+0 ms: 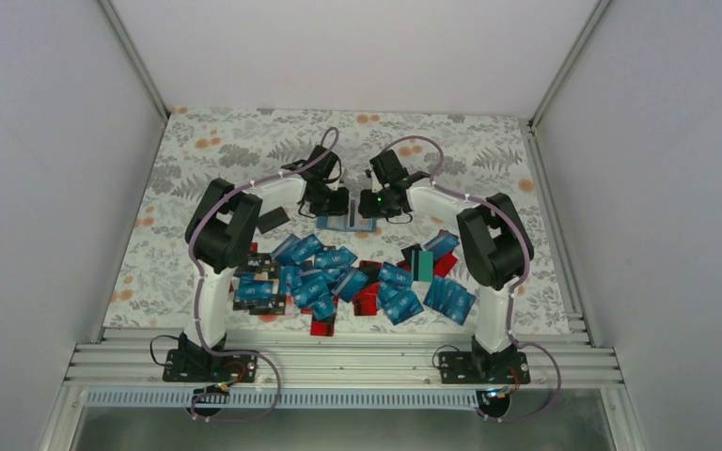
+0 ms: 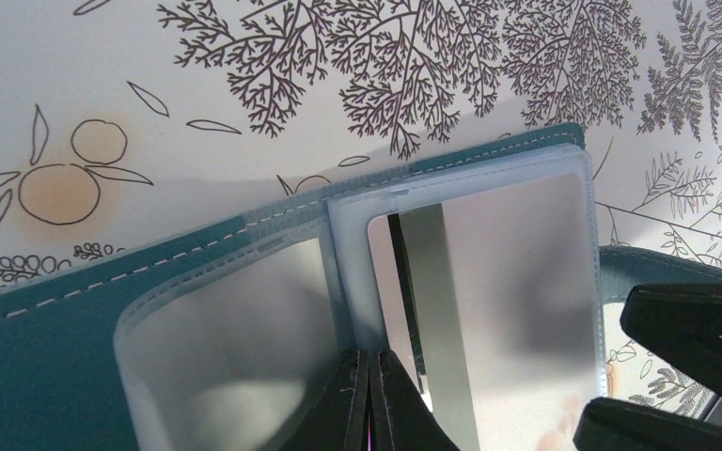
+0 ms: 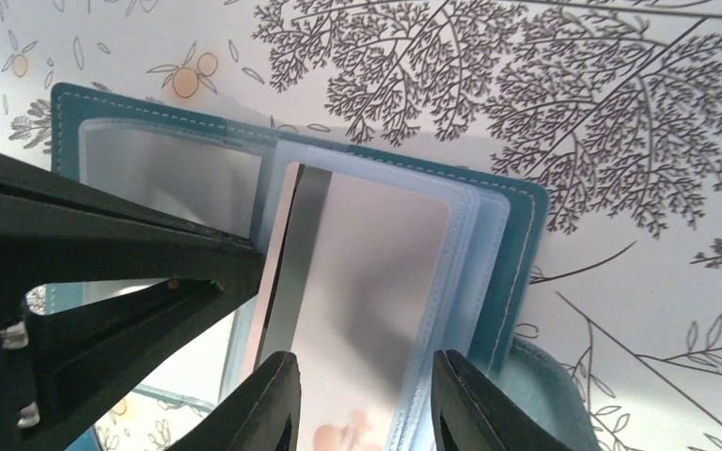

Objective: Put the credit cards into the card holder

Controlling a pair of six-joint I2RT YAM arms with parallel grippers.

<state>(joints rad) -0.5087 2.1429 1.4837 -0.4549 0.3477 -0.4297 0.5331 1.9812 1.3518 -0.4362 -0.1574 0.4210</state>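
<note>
Nearest the bases, the credit cards (image 1: pixel 357 280) lie in a loose heap, well short of both grippers; the bulk is outstanding. Beyond, the left gripper (image 2: pixel 371 399) is pressed together on the open card holder (image 2: pixel 47 357) at its fold. The right gripper (image 3: pixel 362 404) stands part-spread astride one card (image 3: pixel 367 282) lodged in a clear sleeve (image 3: pixel 475 272); whether it grips cannot be told. Judged: first card nearly seated.
</note>
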